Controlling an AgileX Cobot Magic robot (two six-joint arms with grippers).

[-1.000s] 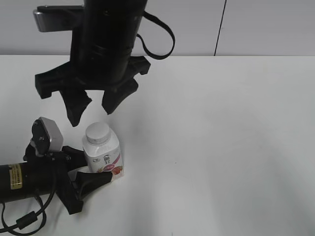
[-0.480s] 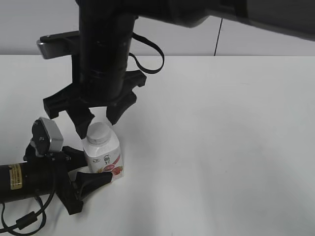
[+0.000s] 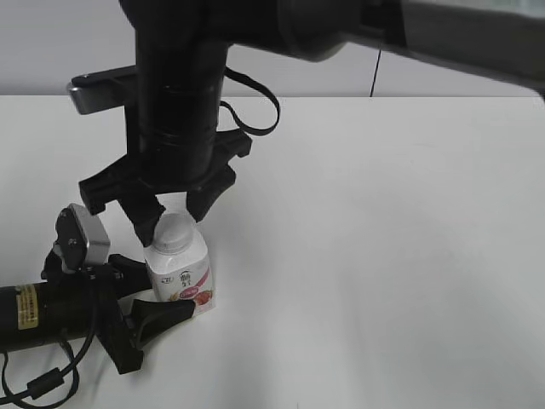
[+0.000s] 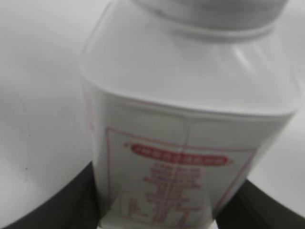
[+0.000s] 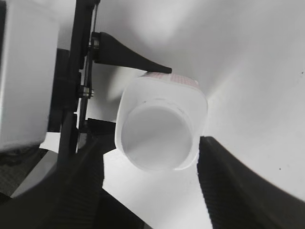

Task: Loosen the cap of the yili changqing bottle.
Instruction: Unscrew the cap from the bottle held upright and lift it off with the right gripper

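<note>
On the white table (image 3: 383,256), near the lower left of the exterior view, we see the yili changqing bottle (image 3: 179,274) standing upright, pink-red label facing the camera. Its cap (image 3: 173,229) is on the neck, white, round, flat top.

We see the left gripper (image 3: 152,294) coming in low from the left edge, lying along the table, its two black fingers (image 3: 162,312) on either side of the bottle's lower body. In the left wrist view the bottle (image 4: 190,124) fills the picture, blurred, with dark finger shapes at both bottom corners right against its base; the cap's rim (image 4: 209,12) shows at the top edge. We read this hand as closed on the bottle body.

We see the right gripper (image 3: 170,213) reaching across from the right and hanging straight down over the bottle, its big black wrist above. Its fingers (image 3: 146,220) are spread, one on each side of the cap, tips at cap height. In the right wrist view we look down on the cap (image 5: 159,136) centred between two dark ribbed pads (image 5: 228,186), with white gaps on both sides, so the jaws are apart and not touching the cap. The left gripper's pointed finger (image 5: 131,57) shows just beside the bottle shoulder (image 5: 190,100) there.
</note>
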